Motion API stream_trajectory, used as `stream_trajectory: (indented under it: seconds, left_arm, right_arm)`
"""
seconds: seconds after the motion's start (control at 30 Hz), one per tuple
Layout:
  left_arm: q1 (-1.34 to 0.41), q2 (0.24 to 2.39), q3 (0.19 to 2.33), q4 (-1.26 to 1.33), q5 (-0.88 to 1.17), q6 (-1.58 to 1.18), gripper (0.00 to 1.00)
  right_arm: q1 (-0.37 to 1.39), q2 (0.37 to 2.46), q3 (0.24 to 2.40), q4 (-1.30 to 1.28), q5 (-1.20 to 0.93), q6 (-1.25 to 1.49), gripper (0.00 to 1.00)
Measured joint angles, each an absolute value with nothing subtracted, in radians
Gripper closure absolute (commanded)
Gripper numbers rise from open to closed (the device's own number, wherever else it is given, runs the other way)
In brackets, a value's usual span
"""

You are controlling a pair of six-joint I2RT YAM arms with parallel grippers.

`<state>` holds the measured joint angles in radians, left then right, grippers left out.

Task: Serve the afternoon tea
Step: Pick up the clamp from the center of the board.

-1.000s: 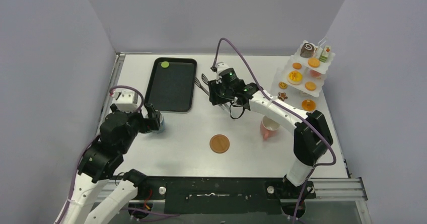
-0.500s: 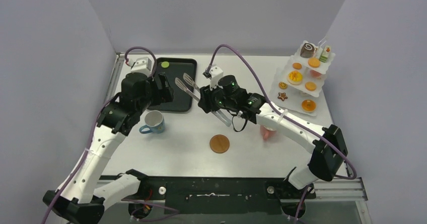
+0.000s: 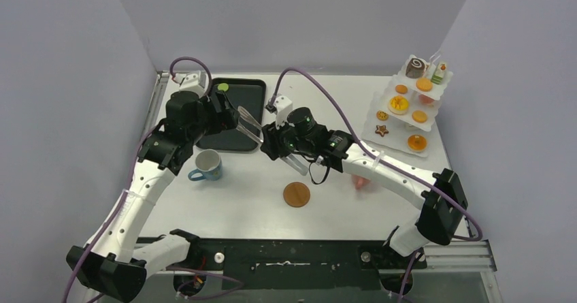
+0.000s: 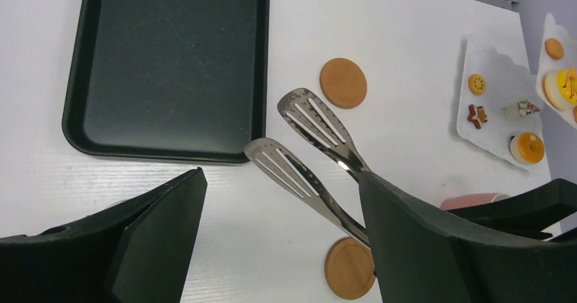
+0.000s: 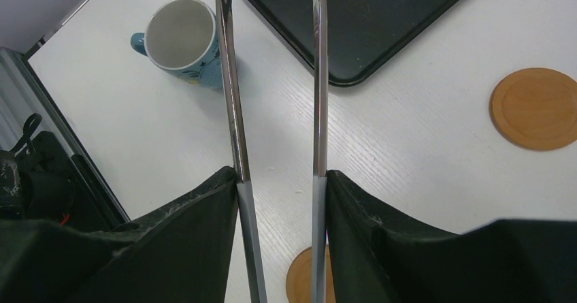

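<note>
My right gripper (image 5: pixel 282 180) is shut on the two handles of the long metal tongs (image 5: pixel 231 99), which it holds above the table with the slotted tips (image 4: pixel 299 146) by the black tray's near right corner. My left gripper (image 4: pixel 282 180) hangs open just behind those tips, and one tong arm runs past its right finger (image 4: pixel 422 242). The blue cup (image 3: pixel 206 165) stands upright near the tray. The pink cup (image 3: pixel 360 180) lies mostly hidden behind my right arm. Orange tarts (image 3: pixel 399 103), a chocolate swirl roll (image 3: pixel 415 66) and a cake slice (image 3: pixel 439 73) sit on the tiered stand (image 3: pixel 398 141). A green disc (image 3: pixel 222 86) lies in the tray.
The black tray (image 3: pixel 231 129) lies at the back left, otherwise bare. One wooden coaster (image 3: pixel 297 194) rests at centre front; a second coaster (image 4: pixel 343 82) shows beyond the tongs. The white stand fills the back right corner.
My left arm left the blue cup and swung over to the tray's right side. My right arm carried the tongs leftward until their tips reached the left gripper.
</note>
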<state>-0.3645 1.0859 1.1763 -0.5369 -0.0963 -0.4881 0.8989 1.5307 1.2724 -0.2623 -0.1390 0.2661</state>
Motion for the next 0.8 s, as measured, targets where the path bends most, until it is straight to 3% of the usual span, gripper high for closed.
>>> stream_trajectory:
  seconds: [0.8]
  left_arm:
    - [-0.325, 1.161, 1.172, -0.650, -0.150, -0.435, 0.22]
  right_arm:
    - [0.918, 1.570, 1.343, -0.254, -0.072, 0.270, 0.54]
